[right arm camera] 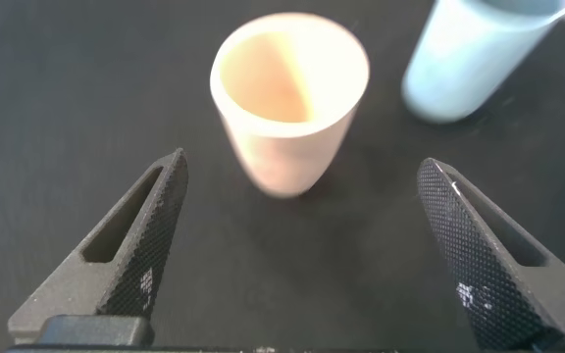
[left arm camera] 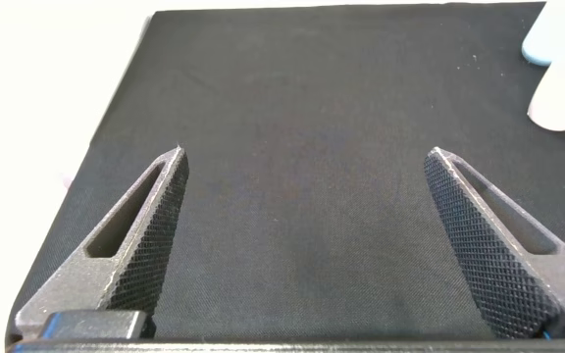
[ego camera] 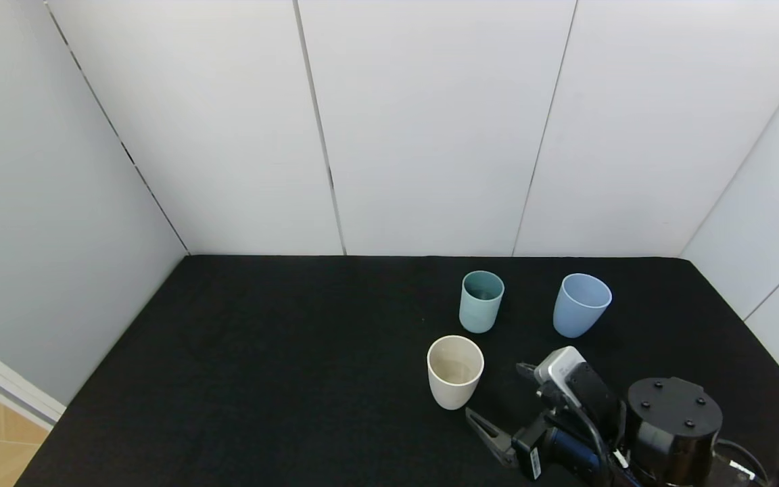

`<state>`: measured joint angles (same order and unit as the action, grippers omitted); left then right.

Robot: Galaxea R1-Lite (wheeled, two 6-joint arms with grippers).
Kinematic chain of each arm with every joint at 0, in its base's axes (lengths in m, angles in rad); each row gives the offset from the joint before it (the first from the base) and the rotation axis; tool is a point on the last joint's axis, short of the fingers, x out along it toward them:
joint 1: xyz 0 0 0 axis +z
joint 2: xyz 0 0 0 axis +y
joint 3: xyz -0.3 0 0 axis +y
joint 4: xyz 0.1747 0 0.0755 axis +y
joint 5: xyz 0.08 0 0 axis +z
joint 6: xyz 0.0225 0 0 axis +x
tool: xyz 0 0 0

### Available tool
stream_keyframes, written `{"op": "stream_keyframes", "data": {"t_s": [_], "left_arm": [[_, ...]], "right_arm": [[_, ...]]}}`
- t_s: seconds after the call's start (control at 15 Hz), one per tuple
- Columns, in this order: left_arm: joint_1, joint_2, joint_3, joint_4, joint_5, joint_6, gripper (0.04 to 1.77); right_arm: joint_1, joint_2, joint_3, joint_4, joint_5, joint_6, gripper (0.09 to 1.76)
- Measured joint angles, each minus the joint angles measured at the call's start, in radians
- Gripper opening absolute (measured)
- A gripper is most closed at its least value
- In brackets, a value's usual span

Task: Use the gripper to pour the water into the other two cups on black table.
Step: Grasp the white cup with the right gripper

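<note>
Care matters now: right gripper [ego camera: 508,406], jaws spread wide, sits near-right of the cream cup [ego camera: 455,371] on the black surface [ego camera: 261,379] and should straddle it squarely mid-height before closing, keeping it upright.

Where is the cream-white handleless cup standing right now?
In the head view the cream-white handleless cup stands upright on the black felt table, nearer the robot than the teal-green cup, just ahead of the open right gripper.

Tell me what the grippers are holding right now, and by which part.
Nothing. The right gripper is open, short of the cream cup; the left gripper is open over bare table.
</note>
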<state>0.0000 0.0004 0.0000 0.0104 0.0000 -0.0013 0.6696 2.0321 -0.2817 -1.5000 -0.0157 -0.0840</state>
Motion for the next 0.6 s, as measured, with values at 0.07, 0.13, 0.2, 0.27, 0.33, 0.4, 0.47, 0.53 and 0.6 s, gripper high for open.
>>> {"op": "stream_keyframes", "data": {"t_s": [0.07, 0.13, 0.2, 0.27, 0.33, 0.4, 0.47, 0.53, 0.6], "left_arm": [[0.000, 0.000, 0.000, 0.000, 0.000, 0.000, 1.72], [0.000, 0.000, 0.000, 0.000, 0.000, 0.000, 1.72], [0.000, 0.000, 0.000, 0.000, 0.000, 0.000, 1.72], [0.000, 0.000, 0.000, 0.000, 0.000, 0.000, 1.72], [0.000, 0.000, 0.000, 0.000, 0.000, 0.000, 1.72], [0.000, 0.000, 0.000, 0.000, 0.000, 0.000, 1.72], [0.000, 0.000, 0.000, 0.000, 0.000, 0.000, 1.72], [0.000, 0.000, 0.000, 0.000, 0.000, -0.001, 1.72], [0.000, 0.000, 0.000, 0.000, 0.000, -0.001, 1.72]], "right_arm": [[0.004, 0.017, -0.004, 0.000, 0.000, -0.001, 1.70], [0.007, 0.031, -0.006, -0.002, -0.001, -0.001, 1.70], [0.011, 0.046, -0.009, -0.002, -0.001, -0.001, 1.70], [0.014, 0.060, -0.014, -0.003, -0.001, -0.001, 1.70], [0.017, 0.074, -0.022, -0.003, -0.001, 0.000, 1.70], [0.020, 0.086, -0.031, -0.002, -0.001, -0.001, 1.70], [0.025, 0.097, -0.039, -0.003, -0.001, -0.001, 1.70], [0.029, 0.107, -0.045, -0.002, -0.001, -0.001, 1.70], [0.034, 0.117, -0.053, -0.001, -0.001, -0.001, 1.70]]}}
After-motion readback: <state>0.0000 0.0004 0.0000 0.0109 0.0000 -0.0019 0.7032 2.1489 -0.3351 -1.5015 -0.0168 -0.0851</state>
